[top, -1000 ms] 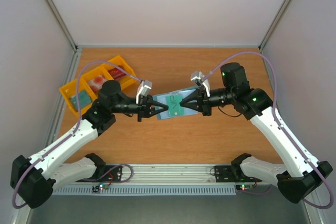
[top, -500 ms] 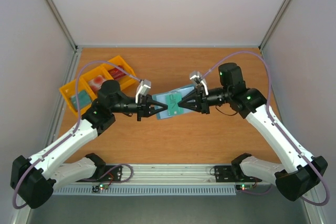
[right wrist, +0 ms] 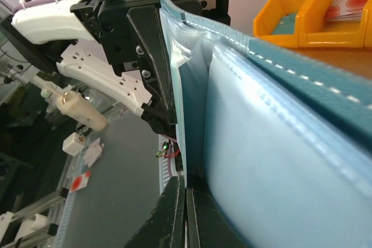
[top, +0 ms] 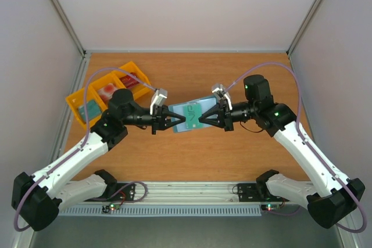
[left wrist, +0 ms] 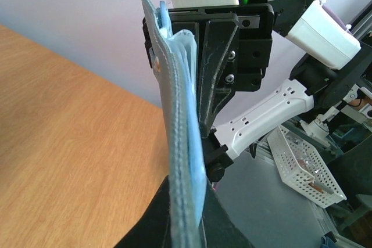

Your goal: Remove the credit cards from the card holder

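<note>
left gripper [top: 176,121] clenched on card holder [top: 189,127] left edge: hold steady | right gripper [top: 201,117] closed by teal credit card [top: 190,111], unclear if on card alone | draw straight right, no twist

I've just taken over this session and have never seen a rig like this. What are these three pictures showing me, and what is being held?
Two robot arms are bolted at the near edge of a wooden table. The wide picture looks down from above and behind them. The other two come from a camera on each wrist, looking along that arm's own fingers.

The left gripper and the right gripper meet over the middle of the table. The left one is shut on one edge of the card holder, a slate-blue wallet spread open with a teal card showing. The wrist pictures show the wallet edge-on. I cannot tell whether the right gripper pinches a card alone.

At the far left sits a yellow tray with small items in it.
</note>
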`<state>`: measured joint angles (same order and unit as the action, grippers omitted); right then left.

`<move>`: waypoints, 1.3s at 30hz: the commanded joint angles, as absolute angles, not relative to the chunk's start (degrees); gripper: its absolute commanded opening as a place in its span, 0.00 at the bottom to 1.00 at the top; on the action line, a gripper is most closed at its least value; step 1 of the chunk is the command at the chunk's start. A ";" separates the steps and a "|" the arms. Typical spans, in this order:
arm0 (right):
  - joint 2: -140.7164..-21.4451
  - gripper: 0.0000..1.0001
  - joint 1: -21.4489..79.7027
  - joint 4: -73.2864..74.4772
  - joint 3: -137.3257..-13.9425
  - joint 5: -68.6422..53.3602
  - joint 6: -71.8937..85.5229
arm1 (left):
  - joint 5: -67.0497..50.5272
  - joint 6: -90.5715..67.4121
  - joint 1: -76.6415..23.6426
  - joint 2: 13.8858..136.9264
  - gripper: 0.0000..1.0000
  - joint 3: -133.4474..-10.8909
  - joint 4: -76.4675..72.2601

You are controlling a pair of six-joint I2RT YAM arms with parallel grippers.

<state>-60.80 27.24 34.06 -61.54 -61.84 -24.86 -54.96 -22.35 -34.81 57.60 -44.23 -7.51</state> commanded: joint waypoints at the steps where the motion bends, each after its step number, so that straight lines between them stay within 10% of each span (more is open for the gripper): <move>1: -59.85 0.01 26.90 35.64 -61.27 -61.70 -25.60 | -55.78 -22.17 -34.80 56.34 0.00 -43.99 -11.81; 22: -54.52 0.01 21.99 51.87 -70.90 -39.31 -28.59 | -45.66 -30.37 -31.97 56.61 0.00 -38.17 -8.00; 37: -51.34 0.01 21.97 50.25 -66.58 -38.68 -26.10 | -37.91 -38.80 -39.08 83.00 0.01 -38.15 -14.22; 39: -51.55 0.01 21.97 50.27 -66.53 -39.24 -26.46 | -33.16 -40.60 -39.06 84.57 0.27 -37.21 -10.80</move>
